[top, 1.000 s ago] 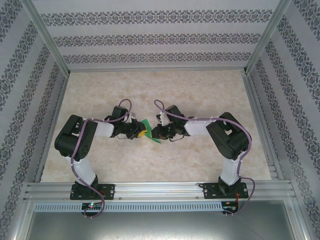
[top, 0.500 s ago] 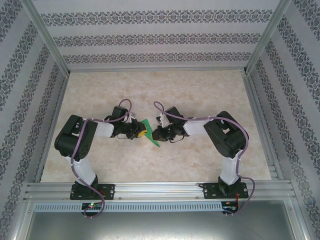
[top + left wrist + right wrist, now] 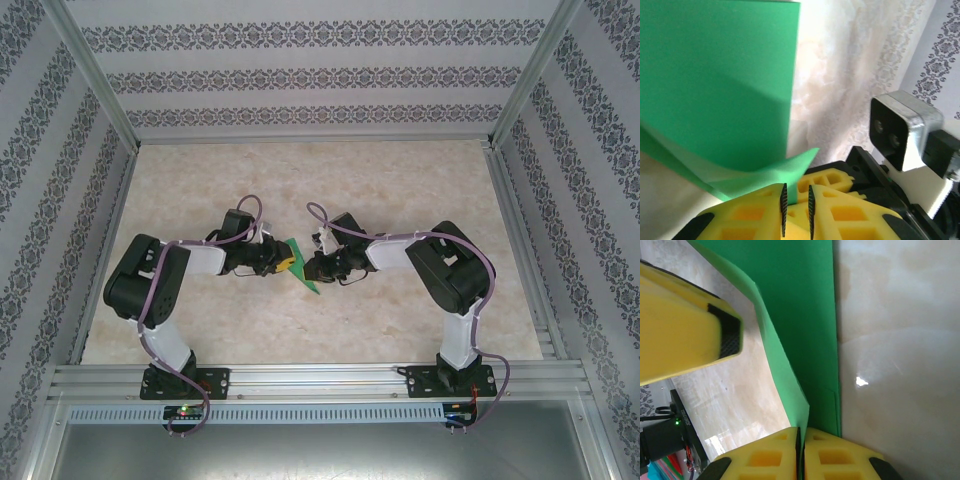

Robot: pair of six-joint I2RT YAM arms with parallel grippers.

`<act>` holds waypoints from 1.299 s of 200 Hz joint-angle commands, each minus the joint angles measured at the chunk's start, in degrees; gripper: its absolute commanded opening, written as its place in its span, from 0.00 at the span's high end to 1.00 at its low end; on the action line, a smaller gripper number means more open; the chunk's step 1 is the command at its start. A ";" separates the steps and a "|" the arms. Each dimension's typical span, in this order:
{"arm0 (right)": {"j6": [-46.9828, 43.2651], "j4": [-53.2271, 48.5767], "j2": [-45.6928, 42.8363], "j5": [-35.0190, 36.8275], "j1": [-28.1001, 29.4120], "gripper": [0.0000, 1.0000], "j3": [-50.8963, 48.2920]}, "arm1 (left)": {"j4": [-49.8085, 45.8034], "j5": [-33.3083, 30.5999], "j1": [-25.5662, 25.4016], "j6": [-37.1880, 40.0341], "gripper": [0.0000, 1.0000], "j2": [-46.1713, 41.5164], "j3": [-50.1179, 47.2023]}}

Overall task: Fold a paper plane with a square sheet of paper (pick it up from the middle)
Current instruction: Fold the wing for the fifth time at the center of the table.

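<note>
The two arms reach in toward each other over the middle of the pale counter (image 3: 400, 180). Between them is the green paper (image 3: 309, 284). It is no flat square now. It is bent, with one part curving away from the other.

The right gripper (image 3: 310, 268) is at one edge of the paper. In the right wrist view, the right gripper (image 3: 801, 450) has its yellow jaws pressed tight together, and the green paper (image 3: 805, 300) goes right into the line where they meet. So these jaws hold the paper. One long edge of the paper runs straight beside the counter (image 3: 900, 340). One yellow finger (image 3: 685, 325) of the other gripper is just beside the curved part.

The left gripper (image 3: 285, 263) is on the other side of the paper. In the left wrist view, the left gripper (image 3: 797, 210) has its jaws narrow, with a thin gap between the black pads. The green paper (image 3: 720, 75) comes down to the tips, but I cannot tell if it is pinched there. The right arm's camera (image 3: 902, 130) is close by.
</note>
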 commanded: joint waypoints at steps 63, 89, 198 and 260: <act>-2.02 -3.81 2.17 1.31 -0.09 0.89 1.49 | -2.95 -0.26 -2.96 2.44 0.78 1.88 1.32; -2.11 -3.86 2.03 1.23 -0.06 0.88 1.78 | -3.40 -0.86 -2.98 2.36 0.79 2.72 1.21; -2.11 -5.71 -2.11 0.12 -0.32 0.82 2.33 | -6.39 -2.89 -3.00 3.04 0.80 4.23 0.85; -1.46 -7.62 -4.83 0.22 -0.59 0.82 0.03 | -6.22 -2.57 -2.98 3.25 0.80 3.97 0.51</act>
